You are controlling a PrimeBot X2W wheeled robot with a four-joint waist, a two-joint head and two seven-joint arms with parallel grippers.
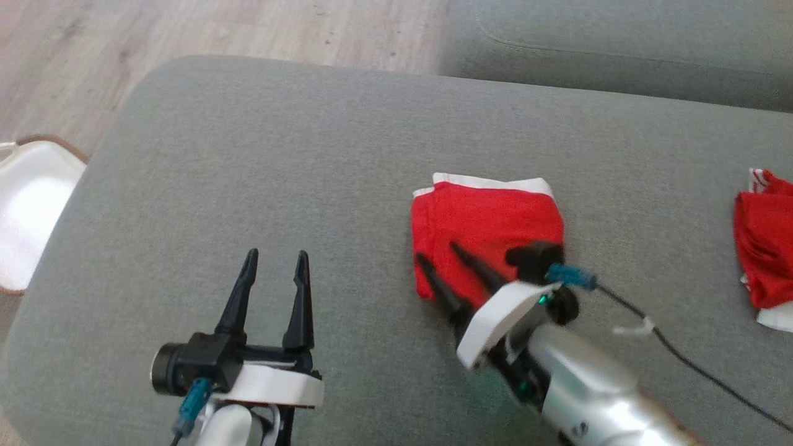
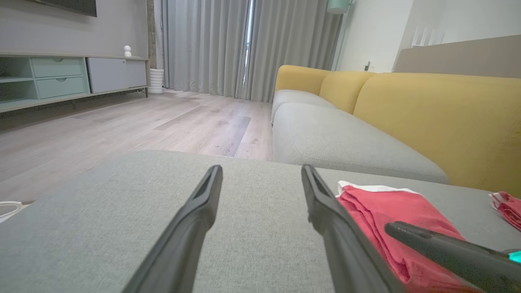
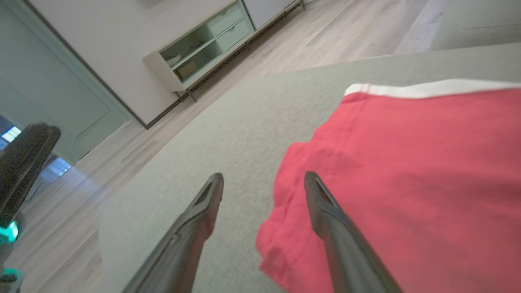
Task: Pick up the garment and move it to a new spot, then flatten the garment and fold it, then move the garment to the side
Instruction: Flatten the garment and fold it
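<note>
At the left edge of the head view, a white object [image 1: 31,198] sits on the wooden floor [image 1: 186,31], just beside the place where the grey cushion [image 1: 248,155] ends. In the lower left, my left gripper [image 1: 277,254] hovers over bare cushion. Its fingers are spread wide and there is nothing between them.

In the middle, a little to the right, lies the garment [image 1: 489,217], red with a white band along its upper edge. It looks like a compact, nearly square packet, so I judge that the flattening and the folding are done. What remains, I think, is the last step, to carry it to the side.

My right gripper [image 1: 438,250] is at the lower left corner of the garment with its fingers apart. In the right wrist view one finger is over the red cloth and the other over the cushion, so they straddle the left edge. I hold nothing with them.

At the right edge of the frame a second red cloth [image 1: 765,248] lies folded, well apart from the first one, and my cable [image 1: 681,359] crosses the cushion below it. That side is crowded. The wide free room is the left half of the cushion, between my left gripper and the rounded upper left corner.
</note>
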